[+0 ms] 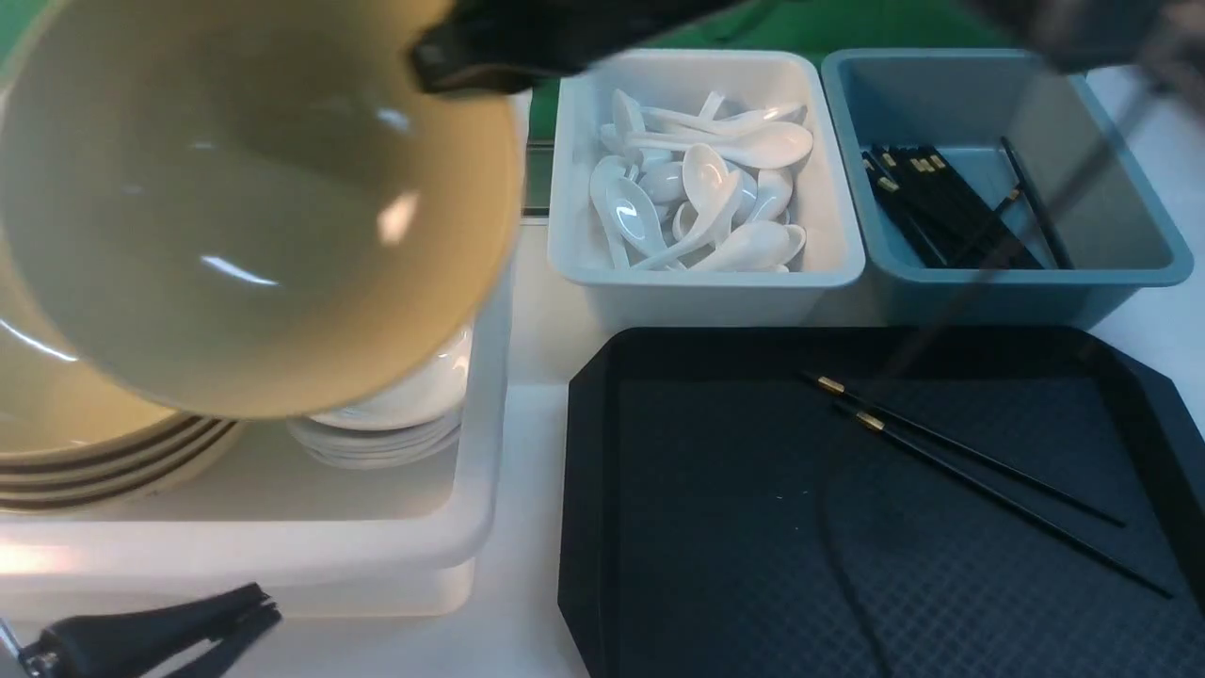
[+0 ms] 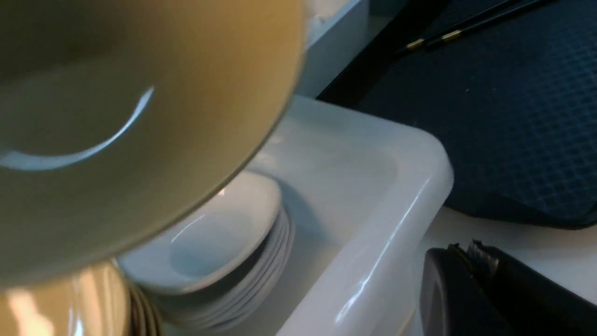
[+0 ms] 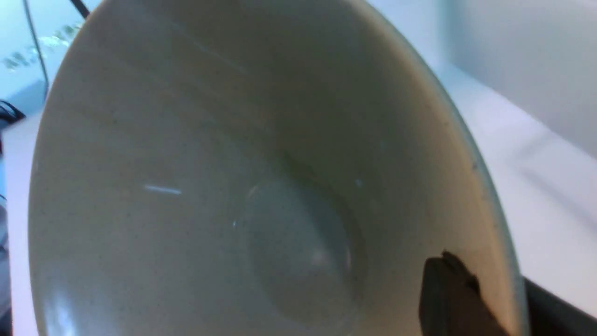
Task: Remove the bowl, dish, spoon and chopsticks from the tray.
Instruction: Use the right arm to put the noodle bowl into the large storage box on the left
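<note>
My right claw [image 1: 435,58] grips the bowl [image 1: 235,217] rim; I should level it, centre over the stack [image 1: 104,466], lower gently.

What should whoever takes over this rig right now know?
Right gripper: fingers shut on the rim of the large glossy tan-yellow bowl, tilted above the bowl stack in the translucent white tub.
Left gripper: shut, empty.
Thin black chopsticks lie on the flat black rectangular tray; nothing else shows on it.
To do: set the bowl down, then move the chopsticks, probably to the grey-blue bin.
</note>
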`<state>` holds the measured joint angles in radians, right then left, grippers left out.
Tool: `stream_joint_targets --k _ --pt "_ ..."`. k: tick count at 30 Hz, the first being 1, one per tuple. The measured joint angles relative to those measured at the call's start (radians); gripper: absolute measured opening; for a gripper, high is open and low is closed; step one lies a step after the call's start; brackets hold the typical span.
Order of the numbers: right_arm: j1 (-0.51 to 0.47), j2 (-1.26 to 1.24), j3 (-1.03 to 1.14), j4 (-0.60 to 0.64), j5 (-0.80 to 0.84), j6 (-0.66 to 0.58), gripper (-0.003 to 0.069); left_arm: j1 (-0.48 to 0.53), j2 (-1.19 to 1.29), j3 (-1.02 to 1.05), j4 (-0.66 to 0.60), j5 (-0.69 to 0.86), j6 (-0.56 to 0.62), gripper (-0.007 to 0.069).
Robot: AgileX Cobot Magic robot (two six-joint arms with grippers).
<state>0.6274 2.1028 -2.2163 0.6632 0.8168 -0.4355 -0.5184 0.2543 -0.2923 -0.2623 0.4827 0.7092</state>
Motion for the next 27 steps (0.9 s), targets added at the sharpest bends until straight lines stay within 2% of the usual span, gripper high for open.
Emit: stream_joint_targets --k 6,10,11,15,16,17,18,22,27 --pt "0.083 0.387 -0.533 0.003 0.015 0.108 0.0077 -0.002 0.000 0.019 -0.040 -0.015 0.062 -0.0008" --pt "0.113 0.532 -0.684 0.013 -0.016 0.154 0.0127 -0.002 0.000 0.019 -0.040 -0.021 0.064 -0.0008" --pt "0.117 0.548 -0.693 0.018 -0.022 0.155 0.0155 -0.002 0.000 0.019 -0.040 -0.021 0.065 -0.0008" --pt "0.120 0.568 -0.709 0.023 -0.019 0.154 0.0378 -0.002 0.000 0.019 -0.040 -0.025 0.067 -0.0008" --pt "0.119 0.568 -0.710 0.024 -0.019 0.152 0.0388 -0.002 0.000 0.019 -0.040 -0.025 0.067 -0.0008" --pt "0.115 0.555 -0.713 0.024 0.014 0.147 0.0479 -0.002 0.000 0.019 -0.040 -0.027 0.067 -0.0008" --pt "0.112 0.545 -0.715 0.014 0.040 0.147 0.0501 -0.002 0.000 0.019 -0.040 -0.027 0.067 -0.0008" --pt "0.083 0.479 -0.710 -0.083 0.164 0.185 0.0524 -0.002 0.000 0.019 -0.040 -0.028 0.065 -0.0008" --pt "-0.008 0.284 -0.584 -0.176 0.254 0.242 0.0435 -0.002 0.000 0.019 -0.034 -0.028 0.013 -0.0008"
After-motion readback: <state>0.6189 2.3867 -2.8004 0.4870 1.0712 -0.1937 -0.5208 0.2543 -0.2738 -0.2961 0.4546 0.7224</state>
